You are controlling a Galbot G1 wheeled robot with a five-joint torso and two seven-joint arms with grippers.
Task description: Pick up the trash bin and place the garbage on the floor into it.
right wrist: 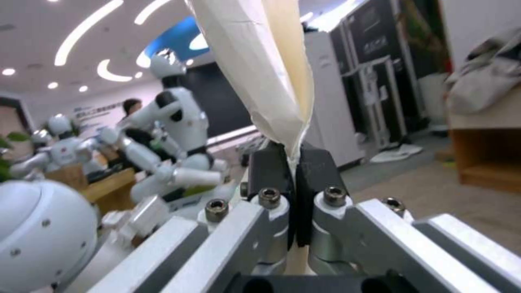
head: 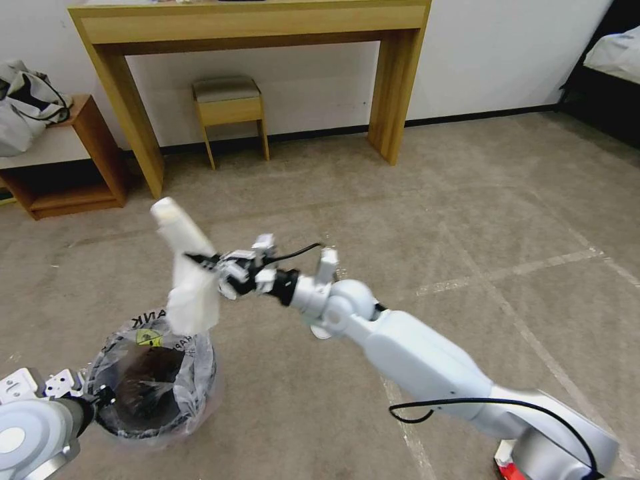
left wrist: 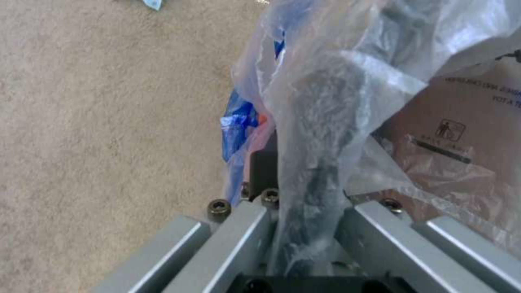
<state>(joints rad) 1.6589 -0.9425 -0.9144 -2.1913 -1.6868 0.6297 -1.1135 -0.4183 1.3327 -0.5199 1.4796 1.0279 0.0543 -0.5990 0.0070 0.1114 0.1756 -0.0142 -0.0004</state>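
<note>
Above the trash bin [head: 152, 383] (left pincer [head: 100, 399] gripping its rim), right pincer [head: 208, 265] pinches white paper [head: 190, 280].

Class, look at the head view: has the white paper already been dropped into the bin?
No: the right tool holds the white paper clamped above the bin, whose rim the left tool grips.
</note>
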